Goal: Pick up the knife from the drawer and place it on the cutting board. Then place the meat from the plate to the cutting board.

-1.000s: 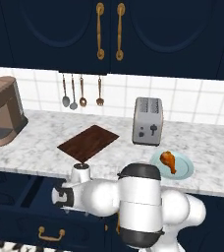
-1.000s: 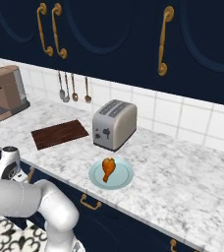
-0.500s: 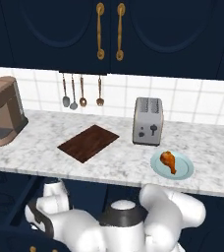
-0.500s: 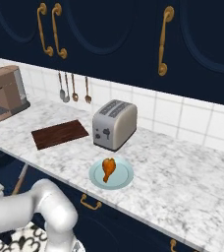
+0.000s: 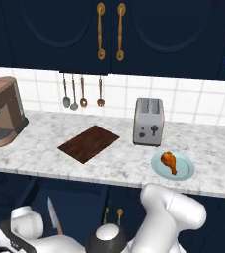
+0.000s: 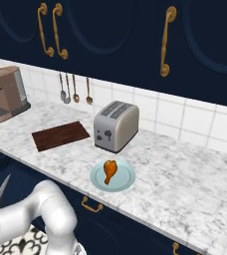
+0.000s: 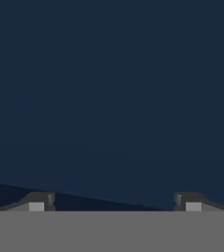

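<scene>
The knife (image 5: 52, 214) lies in the open navy drawer (image 5: 75, 205) below the counter edge, grey blade pointing up the picture; the right base view has the knife (image 6: 0, 192) at the far left. My gripper (image 7: 114, 203) is open, its fingertips (image 7: 37, 202) wide apart with nothing between them, facing a flat navy surface. The arm's hand (image 5: 21, 225) sits low, just left of the knife. On the counter lies the reddish-brown cutting board (image 5: 89, 143) (image 6: 60, 135), bare. The drumstick (image 5: 169, 161) (image 6: 109, 170) rests on the pale plate (image 5: 186, 170) (image 6: 126, 180).
A silver toaster (image 5: 149, 121) stands between board and plate, toward the wall. At the counter's left end is a brown coffee machine (image 5: 4, 118). Spoons and a fork (image 5: 82, 91) hang on the tiled wall. Navy cabinet doors with brass handles (image 5: 109, 30) are overhead.
The arm has swung down and to the left, from the counter's front edge to below it, bringing the hand beside the knife in the drawer. Nothing on the counter has moved.
</scene>
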Robot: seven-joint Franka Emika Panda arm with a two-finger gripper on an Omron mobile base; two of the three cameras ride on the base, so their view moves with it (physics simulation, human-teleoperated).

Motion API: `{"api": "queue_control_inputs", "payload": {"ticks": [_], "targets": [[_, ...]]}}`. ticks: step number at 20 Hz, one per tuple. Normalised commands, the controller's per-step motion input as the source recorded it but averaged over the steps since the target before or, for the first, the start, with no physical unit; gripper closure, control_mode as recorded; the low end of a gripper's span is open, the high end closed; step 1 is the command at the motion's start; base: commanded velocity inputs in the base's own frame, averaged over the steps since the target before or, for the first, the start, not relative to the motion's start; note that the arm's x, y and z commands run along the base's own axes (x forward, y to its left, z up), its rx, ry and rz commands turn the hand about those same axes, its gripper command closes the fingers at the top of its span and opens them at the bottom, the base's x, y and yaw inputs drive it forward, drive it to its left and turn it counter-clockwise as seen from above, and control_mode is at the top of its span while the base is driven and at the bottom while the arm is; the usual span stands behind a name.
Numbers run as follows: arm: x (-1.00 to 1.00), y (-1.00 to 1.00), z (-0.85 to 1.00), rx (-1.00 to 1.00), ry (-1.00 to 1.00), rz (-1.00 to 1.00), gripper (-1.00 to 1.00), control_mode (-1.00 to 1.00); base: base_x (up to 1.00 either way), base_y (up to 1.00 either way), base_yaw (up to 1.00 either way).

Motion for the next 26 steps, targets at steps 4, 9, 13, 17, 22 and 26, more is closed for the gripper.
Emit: {"api": "queue_control_inputs", "payload": {"ticks": [4, 9, 13, 17, 22, 26], "targets": [[0.88, -0.46, 0.03, 0.0, -0.01, 0.09, -1.0, -1.0, 0.0, 0.0, 0.0], [0.91, -0.75, 0.0, -0.04, -0.31, 0.16, -1.0, -1.0, 0.0, 0.0, 0.0], [0.14, -0.51, 0.1, -0.02, -0.2, 0.02, -1.0, -1.0, 0.0, 0.0, 0.0], [0.05, -0.3, 0.02, 0.0, -0.18, 0.0, -1.0, -1.0, 0.0, 0.0, 0.0], [-0.19, -0.28, 0.33, 0.0, -0.32, 0.02, -1.0, -1.0, 0.0, 0.0, 0.0], [-0.19, -0.5, 0.41, 0.0, -0.23, 0.0, -1.0, -1.0, 0.0, 0.0, 0.0]]}}
